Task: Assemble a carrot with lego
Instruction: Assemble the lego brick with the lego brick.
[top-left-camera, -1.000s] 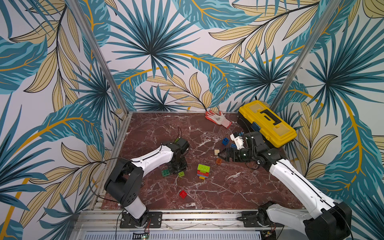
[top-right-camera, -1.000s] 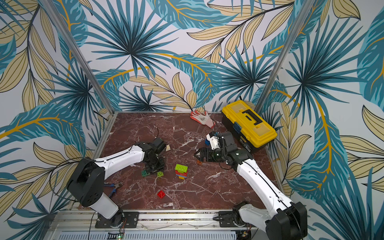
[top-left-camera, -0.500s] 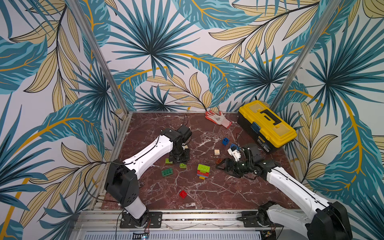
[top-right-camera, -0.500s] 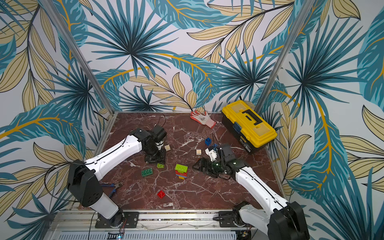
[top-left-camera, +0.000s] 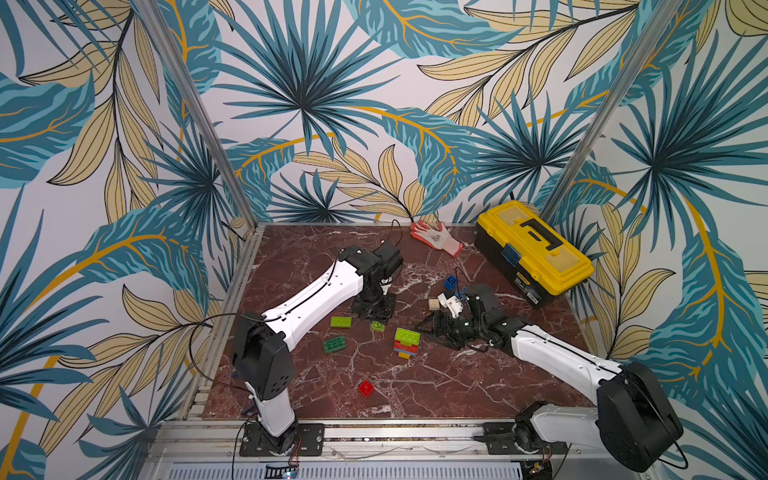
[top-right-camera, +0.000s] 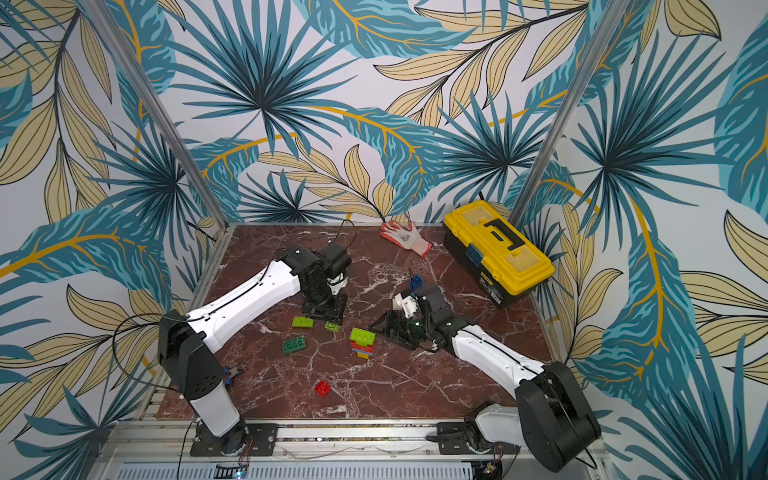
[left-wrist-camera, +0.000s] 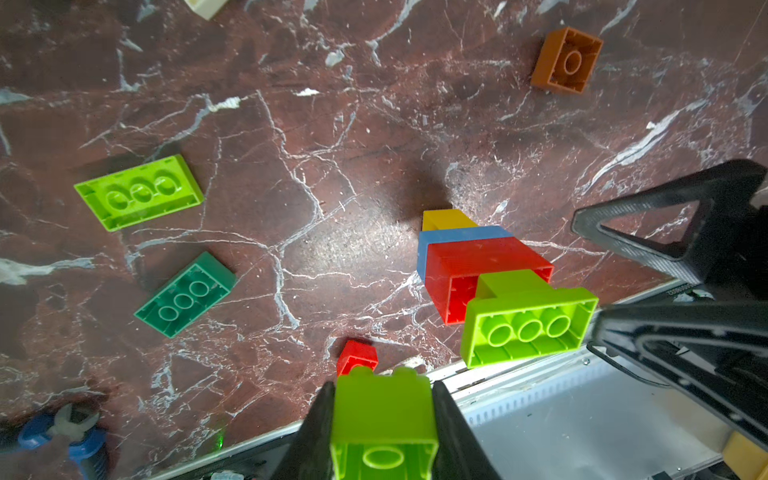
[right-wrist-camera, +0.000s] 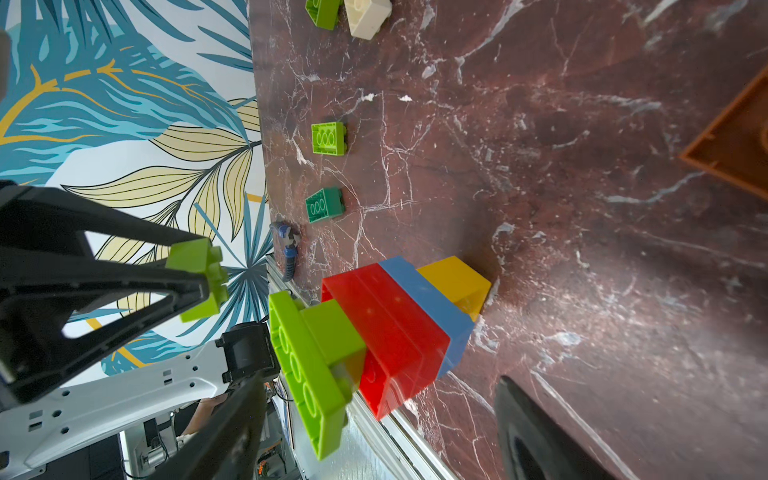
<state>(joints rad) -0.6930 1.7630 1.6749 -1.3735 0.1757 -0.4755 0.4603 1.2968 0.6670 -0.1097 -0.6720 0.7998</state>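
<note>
My left gripper (left-wrist-camera: 383, 388) is shut on a small lime lego brick (left-wrist-camera: 384, 419). It hangs just left of a lego stack (top-left-camera: 407, 343) in both top views. The stack (right-wrist-camera: 395, 328) is yellow at the base, then blue, red, a small lime brick and an oblong lime brick (left-wrist-camera: 528, 328) on top. My right gripper (right-wrist-camera: 374, 436) is open. It lies low at the stack's right side, with its fingers (right-wrist-camera: 536, 428) on either side of the stack's upper part and clear of it. An orange brick (left-wrist-camera: 567, 60) lies upside down beyond the stack.
Loose bricks lie around: lime oblong (top-left-camera: 340, 321), dark green oblong (top-left-camera: 334, 344), red (top-left-camera: 365, 388), cream (top-left-camera: 434, 304) and blue (top-left-camera: 451, 283). A yellow toolbox (top-left-camera: 534, 253) and a glove (top-left-camera: 436, 239) sit at the back right. Blue-handled pliers (top-right-camera: 235, 371) lie at the left edge.
My left gripper has carried the small lime brick from the front left up beside the stack. My right gripper has swung from the back bricks to the stack, its jaws narrowing a little.
</note>
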